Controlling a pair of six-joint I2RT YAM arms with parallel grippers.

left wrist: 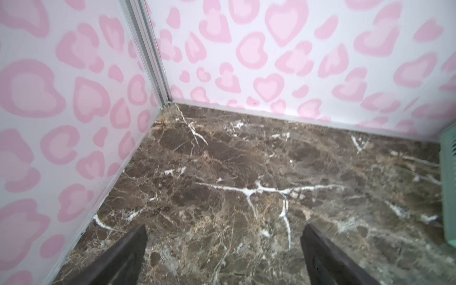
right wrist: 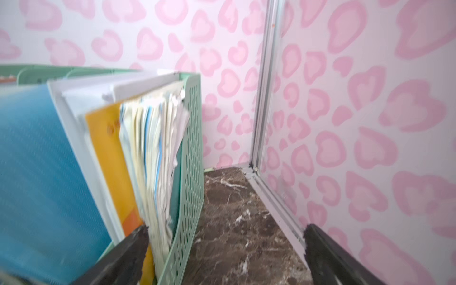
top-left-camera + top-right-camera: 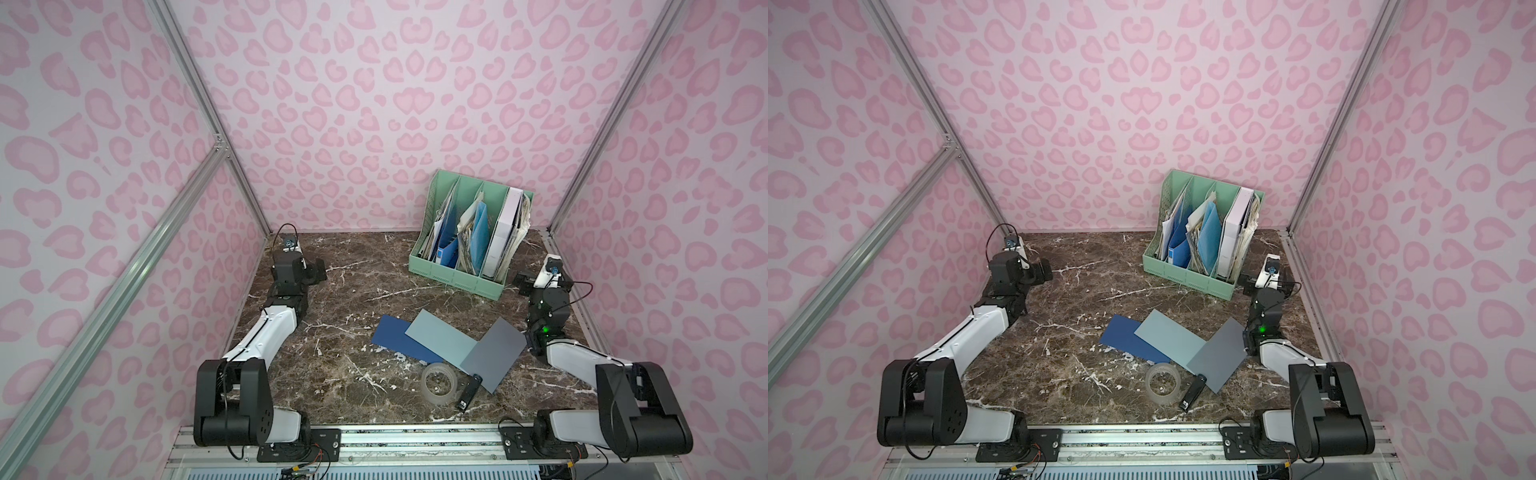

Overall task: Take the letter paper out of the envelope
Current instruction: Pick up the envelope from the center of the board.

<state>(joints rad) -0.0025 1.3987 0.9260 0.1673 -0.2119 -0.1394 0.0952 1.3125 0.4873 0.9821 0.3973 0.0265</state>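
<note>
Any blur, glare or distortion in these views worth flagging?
In both top views: even light, no glare on the table; the posts splay outward, wide-angle distortion. Left wrist view: marble veins sharp, left tool soft at the frame edge. Right wrist view: the blue folder in the rack is smeared, out of focus.

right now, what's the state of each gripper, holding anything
Left gripper: open, holding nothing.
Right gripper: open, holding nothing, close beside the green file rack.

3 overlapping blue/grey envs (image 3: pixel 441 338), flat
</note>
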